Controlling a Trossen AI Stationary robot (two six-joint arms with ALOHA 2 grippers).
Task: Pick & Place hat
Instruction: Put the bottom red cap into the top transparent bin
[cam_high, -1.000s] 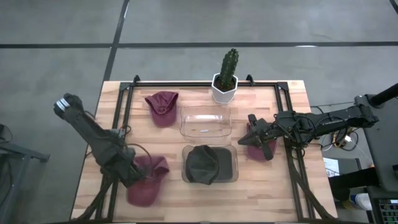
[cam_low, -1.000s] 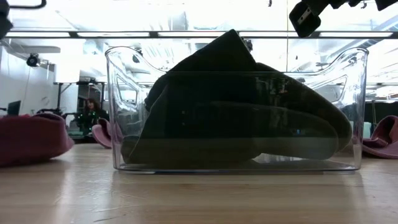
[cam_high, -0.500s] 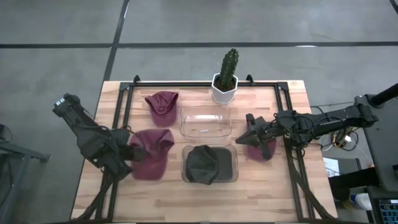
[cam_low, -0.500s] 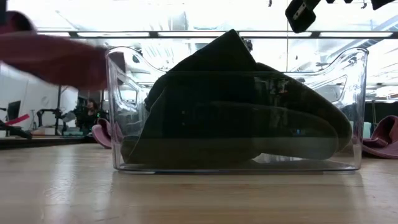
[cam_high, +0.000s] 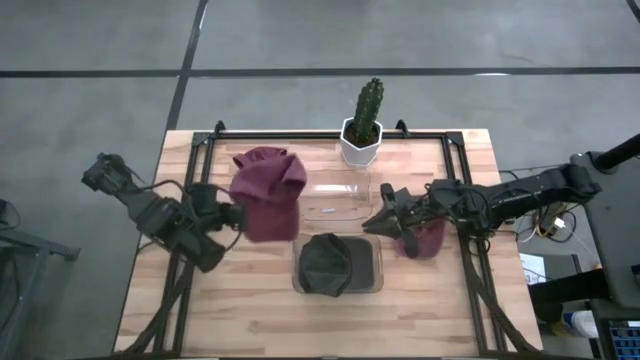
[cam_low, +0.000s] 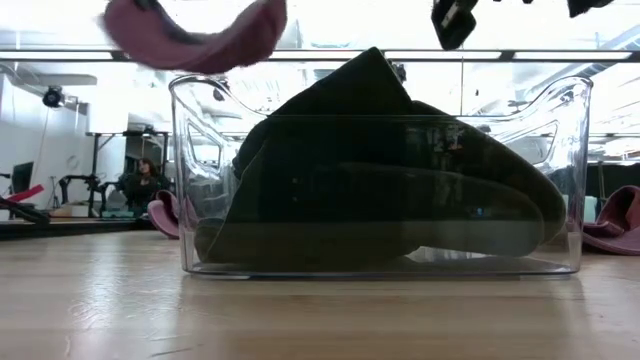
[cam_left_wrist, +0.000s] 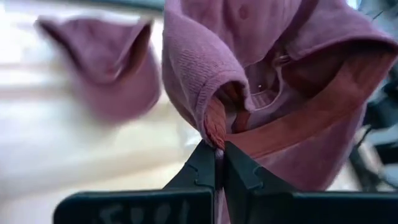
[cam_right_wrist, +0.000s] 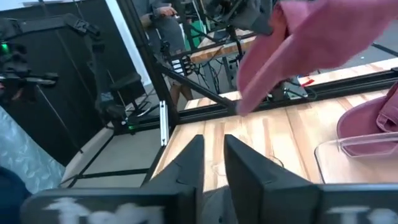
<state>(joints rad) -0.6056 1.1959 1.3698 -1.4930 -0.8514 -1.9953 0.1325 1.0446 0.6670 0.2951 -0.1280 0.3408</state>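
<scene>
Left gripper (cam_left_wrist: 219, 163) pinched tight on the edge of a maroon hat (cam_high: 266, 192), holding it lifted clear of the table (cam_high: 440, 310); in the low view the hat hangs high at upper left, above the rim level of the near bin (cam_low: 380, 170). From above, the carried hat sits left of centre, overlapping the left end of the empty clear bin (cam_high: 345, 200) at the far middle and covering most of a second maroon hat (cam_left_wrist: 102, 65) lying on the table behind it; the left wrist view shows that second hat separately, beyond the held one. Near bin, clear plastic, holds a dark hat (cam_high: 328, 264), bulky, filling most of it. Right gripper (cam_high: 385, 215) hangs above the table just right of the empty bin, fingers (cam_right_wrist: 186, 163) set a narrow gap apart with nothing between them. A third maroon hat (cam_high: 424, 236) lies on the table under the right arm, right of the two bins. Potted cactus (cam_high: 363, 122) in a white pot stands at the far edge, centre. A person shows in the room beyond the table in the low view, far left.
</scene>
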